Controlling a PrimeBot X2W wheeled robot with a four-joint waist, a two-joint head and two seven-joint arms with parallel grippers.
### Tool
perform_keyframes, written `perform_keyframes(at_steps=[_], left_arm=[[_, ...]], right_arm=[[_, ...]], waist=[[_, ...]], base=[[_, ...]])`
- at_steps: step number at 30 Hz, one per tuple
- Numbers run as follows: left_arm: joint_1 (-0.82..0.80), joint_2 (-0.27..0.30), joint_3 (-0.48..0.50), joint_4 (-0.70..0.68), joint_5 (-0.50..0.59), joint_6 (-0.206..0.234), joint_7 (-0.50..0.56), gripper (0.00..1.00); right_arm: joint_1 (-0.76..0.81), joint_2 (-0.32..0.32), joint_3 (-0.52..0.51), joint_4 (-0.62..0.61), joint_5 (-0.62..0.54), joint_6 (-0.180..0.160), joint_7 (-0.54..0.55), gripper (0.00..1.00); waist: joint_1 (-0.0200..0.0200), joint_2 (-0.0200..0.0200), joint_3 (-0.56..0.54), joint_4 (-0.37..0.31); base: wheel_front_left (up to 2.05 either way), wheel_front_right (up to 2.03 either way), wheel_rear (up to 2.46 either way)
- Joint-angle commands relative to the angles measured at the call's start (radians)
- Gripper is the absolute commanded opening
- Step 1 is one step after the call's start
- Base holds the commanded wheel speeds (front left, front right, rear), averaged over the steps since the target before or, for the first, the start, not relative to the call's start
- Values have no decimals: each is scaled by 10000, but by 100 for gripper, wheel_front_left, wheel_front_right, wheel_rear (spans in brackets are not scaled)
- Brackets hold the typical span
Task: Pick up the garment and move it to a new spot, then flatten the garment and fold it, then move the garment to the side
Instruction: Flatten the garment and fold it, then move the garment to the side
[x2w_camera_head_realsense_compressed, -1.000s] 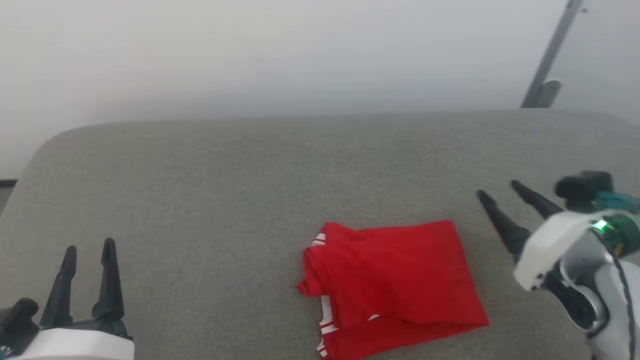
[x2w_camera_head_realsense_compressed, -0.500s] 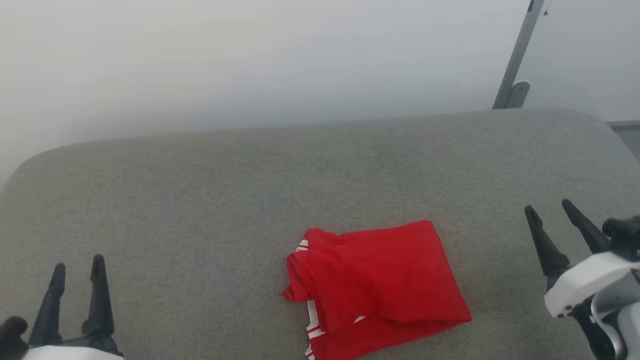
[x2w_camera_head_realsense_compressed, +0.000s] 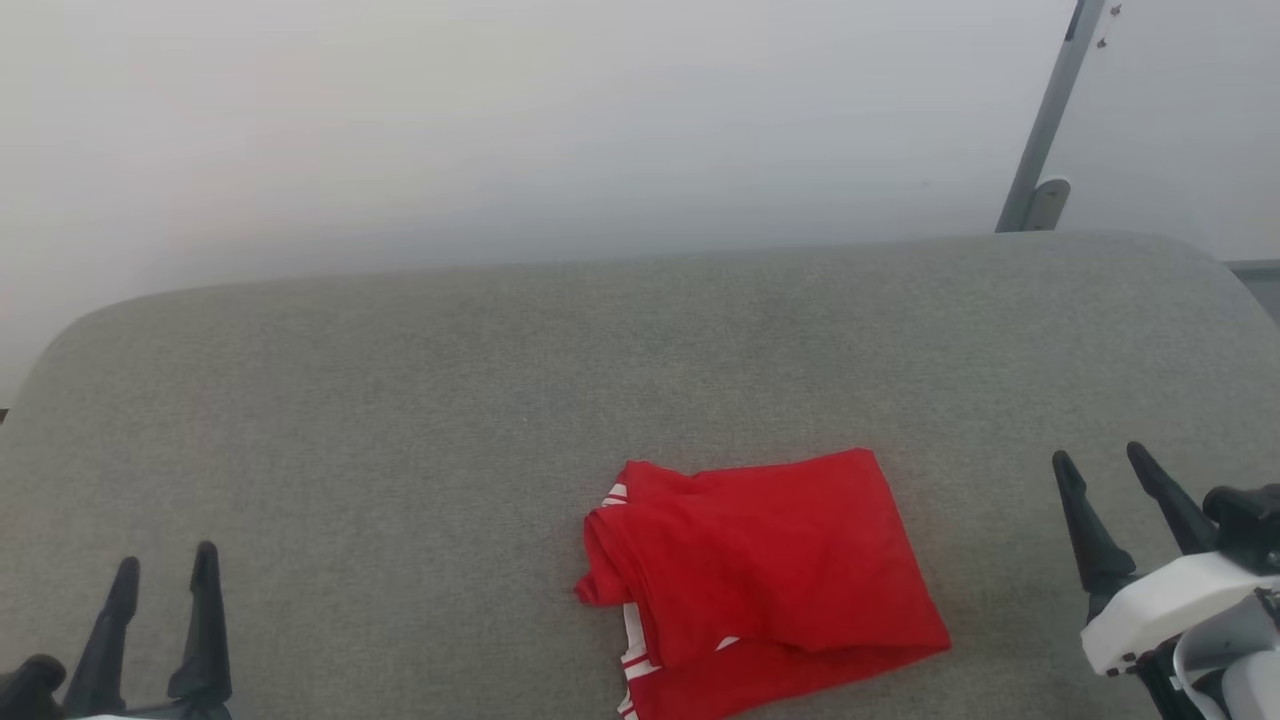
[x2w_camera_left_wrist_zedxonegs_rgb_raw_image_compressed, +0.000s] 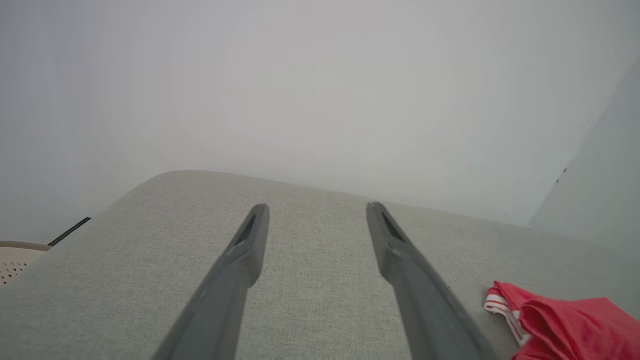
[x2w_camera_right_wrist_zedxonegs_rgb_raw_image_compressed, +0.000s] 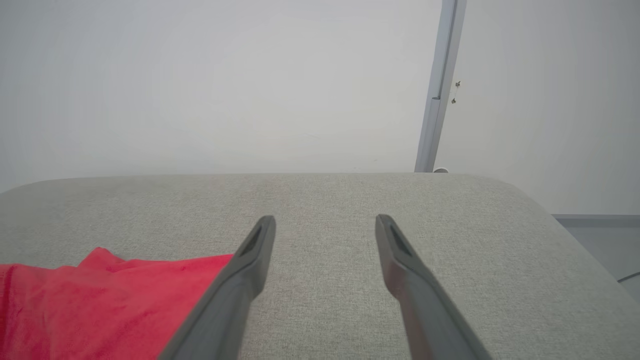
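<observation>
The garment (x2w_camera_head_realsense_compressed: 765, 580) is lying on the grey fabric-covered bench (x2w_camera_head_realsense_compressed: 400, 400), at its near edge and a little right of the middle. It is sitting between the 2 grippers, nearer the right one, and is touching neither. It is showing as a rough folded rectangle of bright red, with a striped band (x2w_camera_head_realsense_compressed: 632, 650) peeking out at its left side.

The left gripper (x2w_camera_head_realsense_compressed: 167, 558) is hanging at the lower left with its fingers spread wide and nothing between them. The right gripper (x2w_camera_head_realsense_compressed: 1098, 453) is doing the same just beside the garment's right edge, also empty.

The cloth is looking soft, light and limp, so it is likely to sag and come unfolded if only the top layer is pinched. A safer hold is probably through all layers at once, along the right edge and at the thick bundled left side. Dragging is risky, since the woven bench cover is likely to grip the cloth and bunch it.

A plain pale wall (x2w_camera_head_realsense_compressed: 500, 120) is standing behind the bench, with a grey metal post (x2w_camera_head_realsense_compressed: 1050, 120) leaning at the far right corner.
</observation>
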Motion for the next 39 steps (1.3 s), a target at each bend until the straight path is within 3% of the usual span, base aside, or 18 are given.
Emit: perform_keyframes(at_steps=[1, 24, 30, 39], left_arm=[[93, 47, -34, 11, -31, -26, -38, 100], [-5, 502, -591, 117, -245, -27, -39, 100], [-112, 522, -794, 63, -290, -27, -39, 100], [-270, 514, -1228, 36, -338, -27, -39, 100]], right_arm=[[113, 40, -13, -13, -73, -6, -81, 100], [426, 243, 39, -58, -95, -6, 193, 100], [392, 215, 498, 83, 292, -6, 927, 100], [-380, -33, 1268, 939, 720, -6, 3031, 100]], waist=[[0, -1, -13, 28], [0, -1, -59, 609], [0, -1, 27, 952], [0, -1, 441, 1607]], base=[[0, 0, 0], [0, 0, 0], [0, 0, 0], [0, 0, 0]])
